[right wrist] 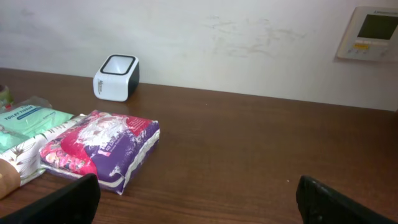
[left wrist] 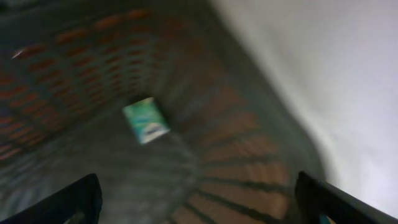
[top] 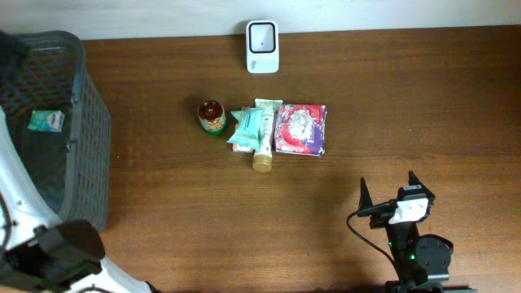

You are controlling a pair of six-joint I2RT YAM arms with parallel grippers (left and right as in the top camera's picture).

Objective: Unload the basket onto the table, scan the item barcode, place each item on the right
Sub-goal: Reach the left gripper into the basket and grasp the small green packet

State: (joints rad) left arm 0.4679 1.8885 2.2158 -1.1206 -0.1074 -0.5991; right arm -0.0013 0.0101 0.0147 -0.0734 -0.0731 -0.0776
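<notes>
The left fingers (left wrist: pixel 68 202) stand spread wide, pinching nothing. Beyond them the small green packet (left wrist: pixel 146 120) lies flat on the floor of the grey basket (left wrist: pixel 249 168), between both tips and clear of them; this view is blurred. The right fingers (right wrist: pixel 62 202), also spread and empty, hang over the brown surface (right wrist: pixel 249 155). The purple-red pack (right wrist: pixel 102 149) lies near them and the scanner (right wrist: pixel 116 77) farther off by the wall. Only the overhead view shows the jar (top: pixel 212 116) and the tube (top: pixel 263 150) whole.

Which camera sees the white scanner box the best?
The right wrist view: the scanner is large and sharp there, its side and top window showing. Overhead shows it small, from above. The left wrist view sees only the basket.
</notes>
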